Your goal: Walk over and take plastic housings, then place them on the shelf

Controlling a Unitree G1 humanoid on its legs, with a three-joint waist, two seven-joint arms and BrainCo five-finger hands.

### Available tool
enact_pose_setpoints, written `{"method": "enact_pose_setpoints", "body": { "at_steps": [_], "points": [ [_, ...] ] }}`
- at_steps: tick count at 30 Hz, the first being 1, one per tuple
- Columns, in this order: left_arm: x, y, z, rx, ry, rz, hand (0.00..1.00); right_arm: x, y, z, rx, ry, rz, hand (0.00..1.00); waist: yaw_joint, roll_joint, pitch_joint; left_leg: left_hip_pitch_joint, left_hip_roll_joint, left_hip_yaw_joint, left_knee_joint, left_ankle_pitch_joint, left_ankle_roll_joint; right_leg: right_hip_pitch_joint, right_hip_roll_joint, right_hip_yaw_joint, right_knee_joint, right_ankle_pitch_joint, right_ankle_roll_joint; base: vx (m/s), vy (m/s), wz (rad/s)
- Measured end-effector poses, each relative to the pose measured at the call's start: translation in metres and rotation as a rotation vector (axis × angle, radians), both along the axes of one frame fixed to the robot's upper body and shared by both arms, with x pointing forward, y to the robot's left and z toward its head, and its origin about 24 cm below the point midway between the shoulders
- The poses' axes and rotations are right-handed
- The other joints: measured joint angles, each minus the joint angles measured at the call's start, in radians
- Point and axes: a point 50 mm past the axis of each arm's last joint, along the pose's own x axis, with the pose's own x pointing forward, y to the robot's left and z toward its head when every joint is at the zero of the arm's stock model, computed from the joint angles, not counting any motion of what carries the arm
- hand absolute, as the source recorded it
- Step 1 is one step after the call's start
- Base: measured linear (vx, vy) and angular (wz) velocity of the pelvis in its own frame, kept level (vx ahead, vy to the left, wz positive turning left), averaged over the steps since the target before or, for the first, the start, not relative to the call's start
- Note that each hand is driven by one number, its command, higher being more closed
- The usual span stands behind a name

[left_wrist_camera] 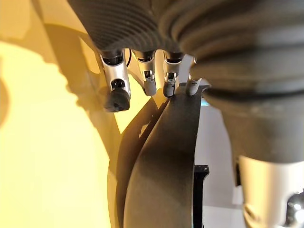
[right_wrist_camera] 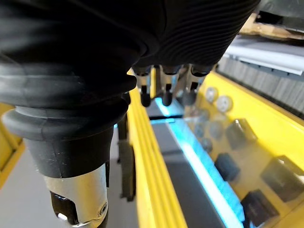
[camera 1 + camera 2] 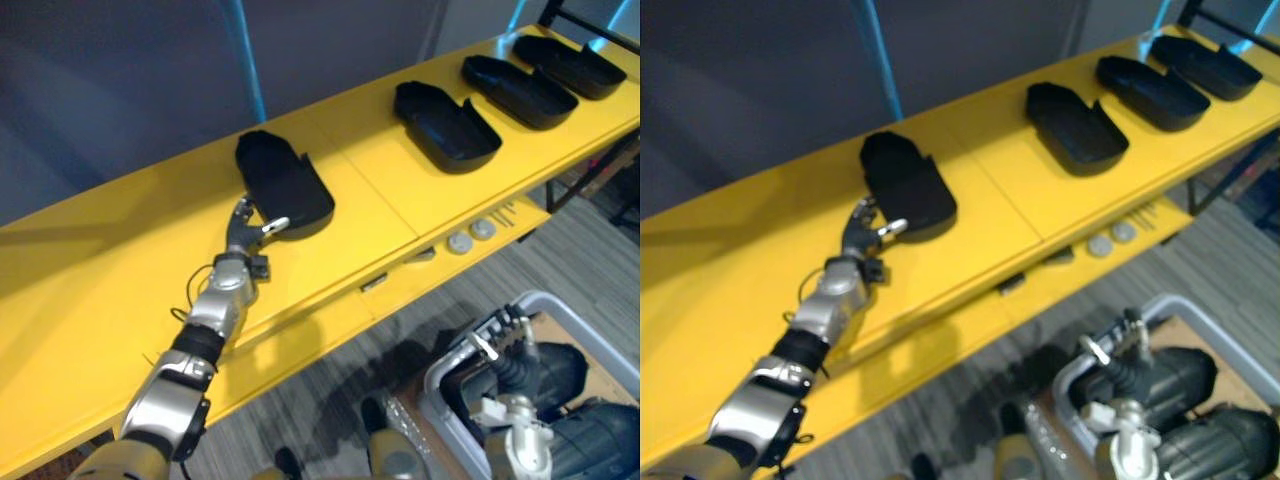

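Head views: I log the left hand [image 3: 245, 232] at the near end of a black moulded plastic housing [image 3: 285, 180], which lies on the long yellow shelf [image 3: 120, 240]. Three more housings [image 3: 445, 125] sit farther along it.
Left wrist view: fingers [image 1: 117, 88] straight and released, tips touching the housing's rim.
Right wrist view: right hand [image 2: 165, 95] slack, holding nothing.

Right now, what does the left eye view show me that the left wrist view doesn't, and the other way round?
The left eye view adds three more black housings farther along the yellow shelf, and the right hand, open, at a grey bin of dark parts. The left wrist view adds a close look: fingertips of the left hand resting on the nearest housing's rim, one fingertip aside above the shelf. Both share the left hand, that housing and the yellow shelf.
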Motion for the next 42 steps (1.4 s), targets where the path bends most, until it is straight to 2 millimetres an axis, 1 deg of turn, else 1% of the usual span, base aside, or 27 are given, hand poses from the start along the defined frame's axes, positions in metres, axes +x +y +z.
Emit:
{"method": "enact_pose_setpoints", "body": {
  "at_steps": [6,11,13,16,17,18,19,20,22,23,24,25,26,27,28,29,30,32,33,34,35,36,37,38,39,41,42],
  "points": [
    [-0.002,-0.004,-0.003,0.013,0.006,-0.006,0.0,-0.002,0.0,0.0,-0.003,-0.007,-0.004,0.0,0.002,0.0,0.0,0.009,0.0,0.0,-0.001,0.0,0.0,0.007,0.0,0.0,0.002,-0.002,0.0,0.0,0.0,0.0],
    [-0.006,-0.014,-0.007,-0.023,-0.023,0.088,0.0,-0.003,-0.001,0.002,-0.009,-0.027,-0.006,0.0,0.001,0.004,0.009,0.017,0.0,-0.001,-0.004,-0.001,0.001,0.016,0.0,-0.001,0.003,-0.007,0.0,0.0,0.0,0.0],
    [-0.007,-0.013,-0.003,-0.011,-0.07,0.142,0.0,-0.002,-0.001,0.004,-0.013,-0.04,-0.006,0.0,0.002,0.012,0.009,0.019,0.0,-0.003,-0.005,-0.001,0.001,0.018,-0.001,-0.011,0.003,-0.009,-0.001,0.01,-0.005,0.02],
    [-0.011,-0.005,0.005,-0.04,-0.157,0.217,0.0,0.003,0.0,0.009,-0.043,-0.077,0.002,0.0,-0.001,0.009,0.017,0.035,0.001,-0.01,-0.018,0.003,-0.003,0.034,0.0,-0.022,-0.003,-0.013,-0.002,0.03,-0.012,0.06],
    [-0.011,0.005,0.013,-0.073,-0.186,0.267,0.0,0.005,-0.001,0.013,-0.05,-0.103,-0.003,0.0,0.001,0.011,0.018,0.033,0.002,-0.014,-0.018,0.003,-0.004,0.034,0.001,-0.026,-0.002,-0.013,-0.002,0.03,-0.008,0.09],
    [-0.012,0.02,0.031,-0.117,-0.245,0.333,0.0,0.009,-0.003,0.019,-0.058,-0.14,-0.012,0.0,0.003,0.017,0.023,0.032,0.001,-0.018,-0.018,0.005,-0.003,0.034,0.001,-0.029,0.0,-0.013,-0.002,0.04,-0.008,0.1],
    [-0.013,0.029,0.042,-0.13,-0.29,0.366,0.0,0.011,-0.004,0.023,-0.062,-0.16,-0.016,0.0,0.005,0.02,0.025,0.032,0.0,-0.021,-0.018,0.005,-0.004,0.035,0.001,-0.031,0.002,-0.014,-0.003,0.04,-0.018,0.15],
    [-0.019,0.053,0.078,-0.15,-0.433,0.43,0.0,0.019,-0.007,0.033,-0.073,-0.215,-0.022,0.0,0.012,0.027,0.028,0.032,-0.001,-0.029,-0.017,0.01,-0.006,0.039,0.0,-0.043,0.006,-0.018,-0.004,0.04,-0.027,0.19],
    [-0.03,0.077,0.117,-0.12,-0.588,0.475,0.0,0.028,-0.008,0.042,-0.083,-0.264,-0.019,0.0,0.019,0.03,0.029,0.035,-0.001,-0.049,-0.016,0.015,-0.01,0.052,-0.001,-0.057,0.005,-0.022,-0.005,0.03,-0.025,0.26],
    [-0.039,0.09,0.144,-0.094,-0.689,0.495,0.0,0.033,-0.009,0.05,-0.097,-0.305,-0.017,0.0,0.038,0.037,0.027,0.038,-0.001,-0.064,-0.016,0.017,-0.012,0.062,-0.003,-0.074,0.005,-0.026,-0.008,0.01,-0.019,0.34],
    [-0.046,0.099,0.16,-0.082,-0.752,0.512,0.0,0.037,-0.009,0.055,-0.107,-0.336,-0.012,0.0,0.048,0.044,0.026,0.04,-0.001,-0.078,-0.017,0.018,-0.012,0.071,-0.003,-0.086,0.004,-0.03,-0.008,0.02,-0.019,0.39],
    [-0.057,0.11,0.173,-0.063,-0.821,0.541,0.0,0.042,-0.01,0.063,-0.124,-0.374,0.0,0.0,0.066,0.059,0.017,0.039,-0.001,-0.086,-0.019,0.019,-0.012,0.076,-0.004,-0.101,0.003,-0.033,-0.011,0.01,-0.016,0.32],
    [-0.063,0.115,0.177,-0.056,-0.846,0.552,0.0,0.045,-0.01,0.067,-0.131,-0.387,0.006,0.0,0.074,0.065,0.014,0.039,-0.001,-0.089,-0.019,0.02,-0.012,0.082,-0.004,-0.106,0.0,-0.034,-0.012,0.01,-0.029,0.27],
    [-0.073,0.123,0.178,-0.048,-0.874,0.571,0.0,0.048,-0.009,0.071,-0.138,-0.404,0.015,0.0,0.089,0.077,0.006,0.04,-0.001,-0.105,-0.021,0.022,-0.011,0.088,-0.004,-0.113,-0.006,-0.034,-0.012,0.01,-0.034,0.28],
    [-0.086,0.131,0.176,-0.036,-0.9,0.592,0.0,0.052,-0.007,0.076,-0.148,-0.421,0.033,0.0,0.097,0.093,-0.004,0.041,-0.001,-0.115,-0.027,0.023,-0.01,0.101,-0.007,-0.131,-0.018,-0.034,-0.012,0.03,-0.04,0.4],
    [-0.1,0.137,0.168,-0.032,-0.913,0.588,0.0,0.053,-0.005,0.079,-0.17,-0.429,0.045,0.0,0.112,0.108,-0.016,0.044,-0.004,-0.134,-0.044,0.032,-0.01,0.11,-0.011,-0.15,-0.026,-0.034,-0.012,0.03,-0.02,0.39],
    [-0.108,0.139,0.164,-0.014,-0.914,0.586,0.0,0.054,-0.004,0.08,-0.185,-0.43,0.048,0.0,0.119,0.112,-0.019,0.05,-0.005,-0.137,-0.056,0.039,-0.01,0.117,-0.013,-0.158,-0.033,-0.034,-0.012,0.02,-0.011,0.36],
    [-0.139,0.144,0.15,0.029,-0.93,0.572,0.0,0.053,-0.005,0.082,-0.207,-0.431,0.047,0.0,0.147,0.117,-0.041,0.05,-0.007,-0.153,-0.08,0.052,-0.01,0.126,-0.014,-0.178,-0.055,-0.031,-0.009,0.02,-0.019,0.28],
    [-0.154,0.144,0.144,0.02,-0.947,0.566,0.0,0.052,-0.007,0.085,-0.212,-0.441,0.036,0.0,0.151,0.115,-0.048,0.05,-0.009,-0.17,-0.09,0.058,-0.012,0.14,-0.015,-0.197,-0.066,-0.029,-0.007,0.04,-0.031,0.44],
    [-0.176,0.145,0.133,0.0,-0.96,0.581,0.0,0.049,-0.012,0.091,-0.222,-0.462,0.014,0.0,0.162,0.11,-0.065,0.05,-0.01,-0.192,-0.102,0.064,-0.012,0.15,-0.016,-0.216,-0.078,-0.028,-0.006,0.05,-0.02,0.5],
    [-0.195,0.145,0.122,0.003,-0.963,0.607,0.0,0.045,-0.018,0.097,-0.233,-0.478,-0.017,0.0,0.183,0.1,-0.085,0.05,-0.011,-0.197,-0.109,0.065,-0.012,0.159,-0.016,-0.226,-0.09,-0.026,-0.006,0.06,-0.014,0.37],
    [-0.204,0.145,0.117,0.012,-0.961,0.621,0.0,0.044,-0.021,0.1,-0.239,-0.482,-0.031,0.0,0.194,0.094,-0.093,0.051,-0.011,-0.204,-0.109,0.065,-0.012,0.165,-0.016,-0.236,-0.094,-0.026,-0.006,0.05,-0.013,0.39],
    [-0.221,0.144,0.108,0.036,-0.942,0.652,0.0,0.041,-0.026,0.104,-0.246,-0.489,-0.059,0.0,0.205,0.078,-0.104,0.049,-0.013,-0.226,-0.11,0.065,-0.012,0.181,-0.017,-0.26,-0.105,-0.026,-0.006,0.04,-0.017,0.45],
    [-0.233,0.144,0.101,0.077,-0.918,0.694,0.0,0.039,-0.028,0.106,-0.245,-0.495,-0.078,0.0,0.213,0.066,-0.112,0.049,-0.014,-0.243,-0.11,0.066,-0.013,0.192,-0.017,-0.274,-0.113,-0.026,-0.006,0.03,-0.017,0.47],
    [-0.246,0.144,0.092,0.111,-0.884,0.738,0.0,0.037,-0.03,0.108,-0.238,-0.5,-0.096,0.0,0.234,0.053,-0.121,0.048,-0.015,-0.248,-0.114,0.066,-0.014,0.195,-0.017,-0.282,-0.118,-0.026,-0.005,0.01,-0.011,0.29],
    [-0.257,0.144,0.083,0.141,-0.835,0.762,0.0,0.035,-0.029,0.113,-0.236,-0.513,-0.104,0.0,0.248,0.04,-0.129,0.048,-0.019,-0.262,-0.123,0.072,-0.013,0.205,-0.021,-0.301,-0.122,-0.027,-0.005,-0.01,0.001,0.24],
    [-0.259,0.144,0.08,0.143,-0.821,0.77,0.0,0.034,-0.03,0.115,-0.238,-0.522,-0.111,0.0,0.253,0.036,-0.131,0.045,-0.022,-0.27,-0.124,0.073,-0.012,0.206,-0.023,-0.308,-0.122,-0.027,-0.005,-0.02,0.014,0.27]
  ]
}}
